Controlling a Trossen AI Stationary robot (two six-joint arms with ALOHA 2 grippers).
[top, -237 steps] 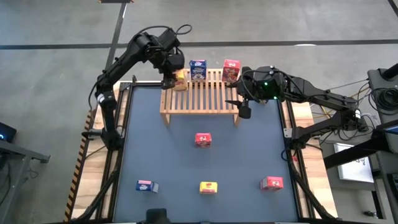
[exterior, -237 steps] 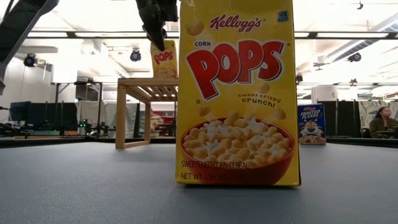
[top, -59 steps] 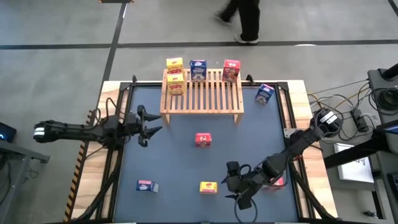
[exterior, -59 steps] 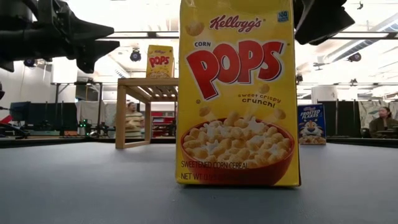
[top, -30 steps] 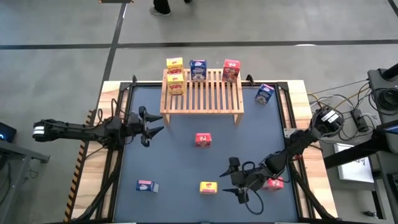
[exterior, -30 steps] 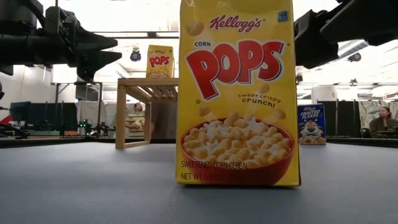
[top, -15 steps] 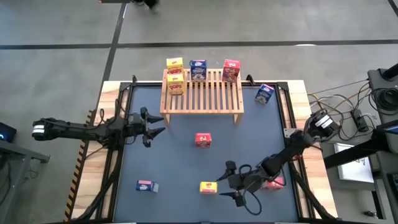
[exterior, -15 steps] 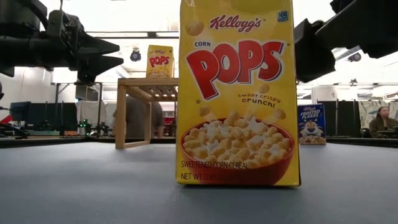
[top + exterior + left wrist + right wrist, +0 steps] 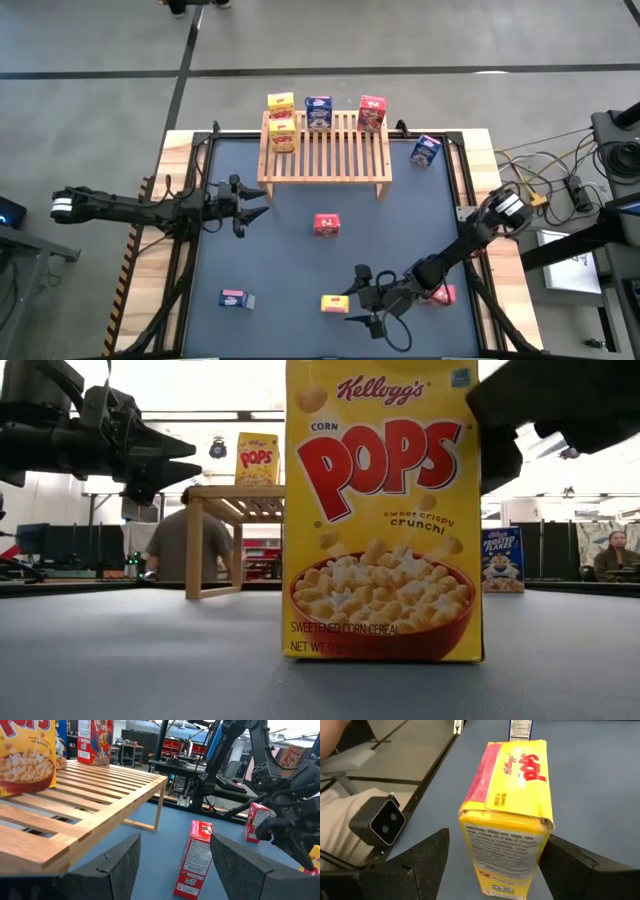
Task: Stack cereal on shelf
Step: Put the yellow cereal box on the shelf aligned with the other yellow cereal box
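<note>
Right gripper (image 9: 362, 297) low at the table's (image 9: 280, 245) front, fingers spread wide on either side of the upright yellow box (image 9: 335, 302) — no contact visible, box standing free on the mat. Seen from the right wrist, that box (image 9: 510, 815) sits between the two dark fingers (image 9: 422, 860), its top facing the camera. Left gripper (image 9: 248, 201) out over the left part of the table, near the rack (image 9: 325, 150), fingers parted and empty. On the rack: two yellow boxes (image 9: 282, 120) at the left end, one blue (image 9: 319, 112), one red (image 9: 371, 113). Another blue box (image 9: 425, 150) on the table right of the rack. Red box (image 9: 326, 225) mid-table, a second red (image 9: 443, 295) just behind the right arm, a blue one (image 9: 234, 298) at front left. Beyond the table, in the low view — a person (image 9: 185, 545) partly behind the rack.
</note>
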